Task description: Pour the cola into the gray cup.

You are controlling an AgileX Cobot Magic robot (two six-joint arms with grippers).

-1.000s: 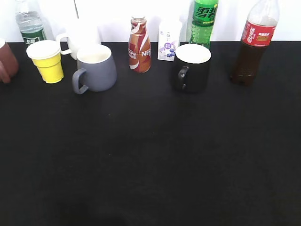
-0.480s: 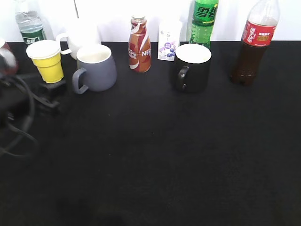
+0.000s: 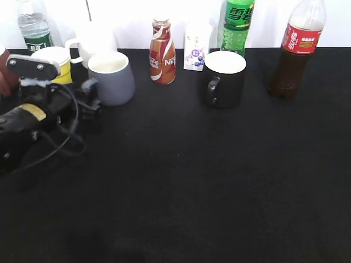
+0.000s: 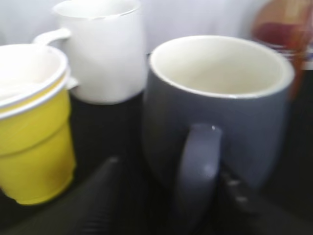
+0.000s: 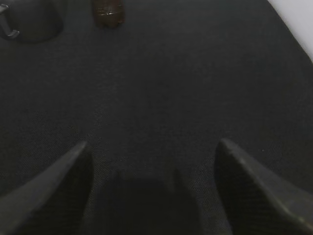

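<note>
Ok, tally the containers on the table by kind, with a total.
Mugs: 4, the gray cup, black mug, white mug, reddish-brown mug.
Bottles: 4, the cola, green soda bottle, Nescafe bottle, water bottle.
Yellow paper cup: 1.
Small carton: 1.
Total: 10.

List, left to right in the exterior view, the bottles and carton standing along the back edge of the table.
water bottle → Nescafe bottle → small milk carton → green soda bottle → the cola
</note>
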